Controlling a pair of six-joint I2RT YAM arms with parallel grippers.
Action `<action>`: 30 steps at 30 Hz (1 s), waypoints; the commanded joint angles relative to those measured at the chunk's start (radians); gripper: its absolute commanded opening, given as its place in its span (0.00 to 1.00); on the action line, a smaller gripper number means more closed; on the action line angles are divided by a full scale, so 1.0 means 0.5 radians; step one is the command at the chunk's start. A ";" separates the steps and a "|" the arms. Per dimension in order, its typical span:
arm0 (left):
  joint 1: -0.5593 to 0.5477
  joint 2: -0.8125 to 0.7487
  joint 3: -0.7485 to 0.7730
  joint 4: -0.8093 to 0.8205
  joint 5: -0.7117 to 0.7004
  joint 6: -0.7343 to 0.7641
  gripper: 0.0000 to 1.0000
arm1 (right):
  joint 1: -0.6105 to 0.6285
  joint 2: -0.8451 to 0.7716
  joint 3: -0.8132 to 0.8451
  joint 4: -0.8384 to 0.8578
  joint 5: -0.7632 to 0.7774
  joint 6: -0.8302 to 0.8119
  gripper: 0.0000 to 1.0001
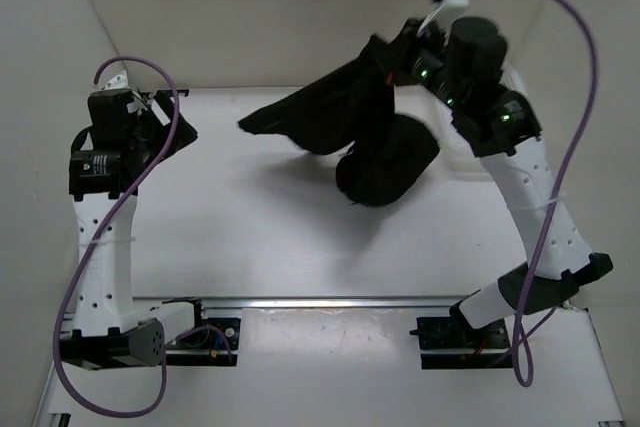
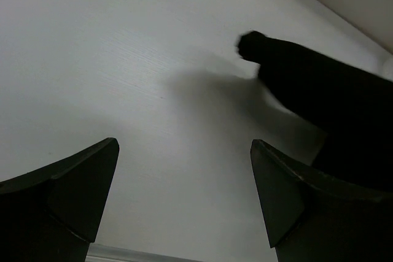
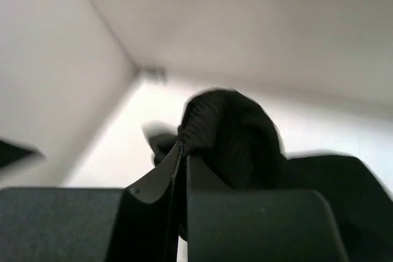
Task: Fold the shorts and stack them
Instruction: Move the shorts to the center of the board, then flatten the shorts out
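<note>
Right jaws clamped on a bunched edge of the plain black soft fabric shorts, held up over the white surface near its far edge, right of centre, rest hanging crumpled. Left jaws wide apart, holding nothing, near the far-left corner. Risk: the thin pinch slips, or the cloth lands wadded and won't fold clean.

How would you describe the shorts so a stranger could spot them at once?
Look at the white table, toward its far right side. There the right gripper is shut on a drooping bundle of black fabric, the shorts. They are the only soft, limp thing here; the arms around them are rigid.
</note>
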State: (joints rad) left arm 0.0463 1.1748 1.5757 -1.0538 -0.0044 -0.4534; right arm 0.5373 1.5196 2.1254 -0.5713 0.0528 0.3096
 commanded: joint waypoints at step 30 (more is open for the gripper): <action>-0.059 1.414 -0.225 0.258 0.092 -0.241 1.00 | 0.140 0.341 -1.373 -0.017 -0.182 0.476 0.64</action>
State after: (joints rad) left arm 0.0124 1.8481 1.3830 -0.9554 0.0593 -0.5518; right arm 0.6033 1.6516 1.3483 -0.6178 -0.0055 0.5007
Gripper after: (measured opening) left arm 0.998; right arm 0.643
